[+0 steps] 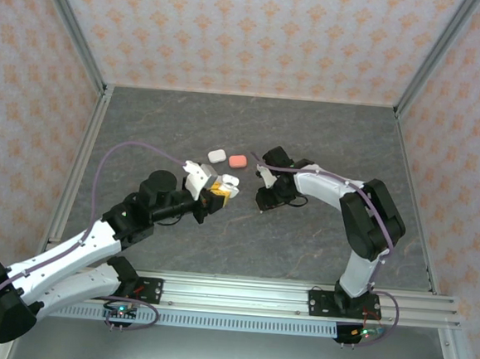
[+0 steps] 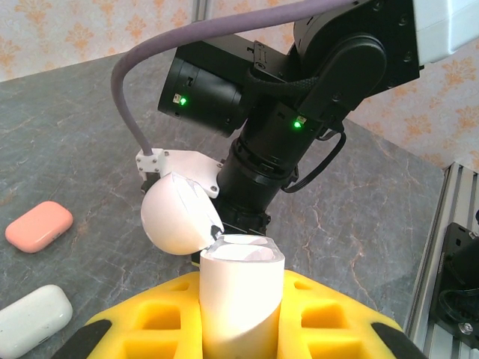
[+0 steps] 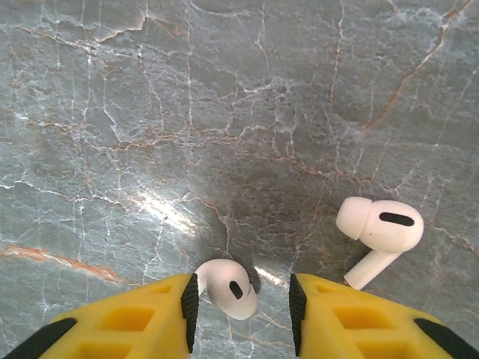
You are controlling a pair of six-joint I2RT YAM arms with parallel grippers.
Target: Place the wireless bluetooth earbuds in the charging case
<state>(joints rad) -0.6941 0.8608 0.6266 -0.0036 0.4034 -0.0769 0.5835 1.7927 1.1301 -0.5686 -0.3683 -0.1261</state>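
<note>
**Right fingers straddle an earbud; open case waits in the left**

Right gripper (image 3: 244, 303): fingers apart and low over the table (image 3: 150, 112). One earbud (image 3: 227, 288) lies between them, hard against one finger and clear of the other, not pinched. Its rounded head shows, but I cannot tell which way the stem runs.

Second earbud (image 3: 378, 228): ahead of the fingers and outside the other finger, stem slanting back toward them.

Left gripper (image 2: 241, 321): clamped on the case (image 2: 241, 292), lid (image 2: 179, 217) swung open, mouth up.

The right arm is nearer both earbuds.

Surface is hard, glossy and stone-patterned (a smooth bud could skid when squeezed). There is free room all round. A coral case (image 2: 39, 226) and a white case (image 2: 34, 321) lie well off beside the left fingers.
</note>
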